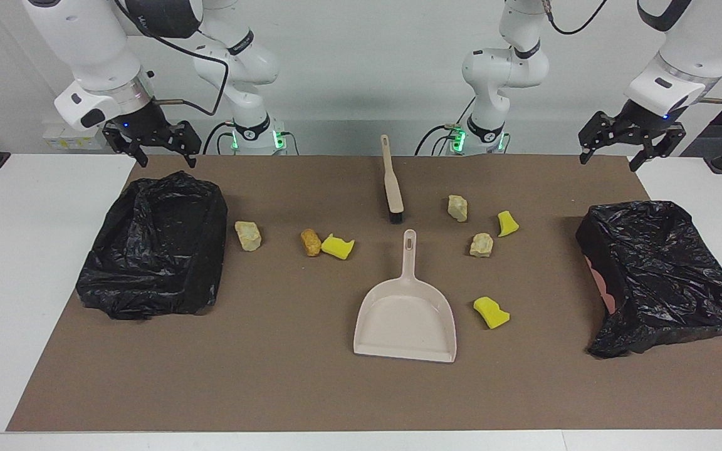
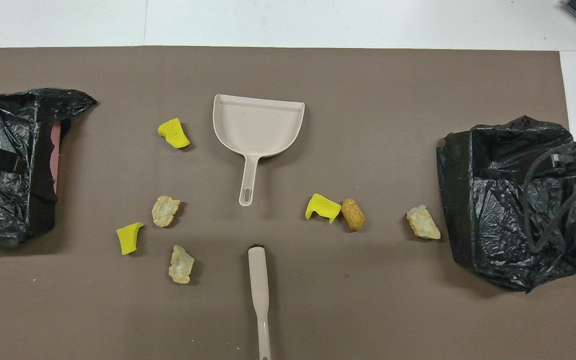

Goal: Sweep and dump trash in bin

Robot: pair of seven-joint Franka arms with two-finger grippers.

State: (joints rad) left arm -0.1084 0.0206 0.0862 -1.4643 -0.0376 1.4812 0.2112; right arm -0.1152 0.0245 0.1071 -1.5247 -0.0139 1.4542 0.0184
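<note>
Several pieces of trash lie scattered on the brown mat: yellow sponge pieces [image 1: 337, 246] [image 2: 173, 133], pale rock-like chunks [image 1: 248, 235] [image 2: 165, 210] and one orange-brown lump [image 1: 310, 242] [image 2: 353, 214]. A beige dustpan [image 1: 405, 319] [image 2: 258, 125] lies in the middle, handle toward the robots. The beige brush [image 1: 392, 188] [image 2: 259, 295] lies nearer to the robots, in line with that handle. One black-bagged bin [image 1: 148, 263] [image 2: 513, 210] sits at the right arm's end, another bin [image 1: 662, 269] [image 2: 8, 165] at the left arm's end. My right gripper [image 1: 167, 160] hangs open over the mat's edge by its bin. My left gripper [image 1: 610, 161] hangs open at its end, holding nothing.
The brown mat [image 1: 311, 388] covers most of the white table [image 1: 22, 250]. Both arm bases stand along the robots' edge. A cable [image 2: 543, 200] from the right arm hangs over the bin at that end.
</note>
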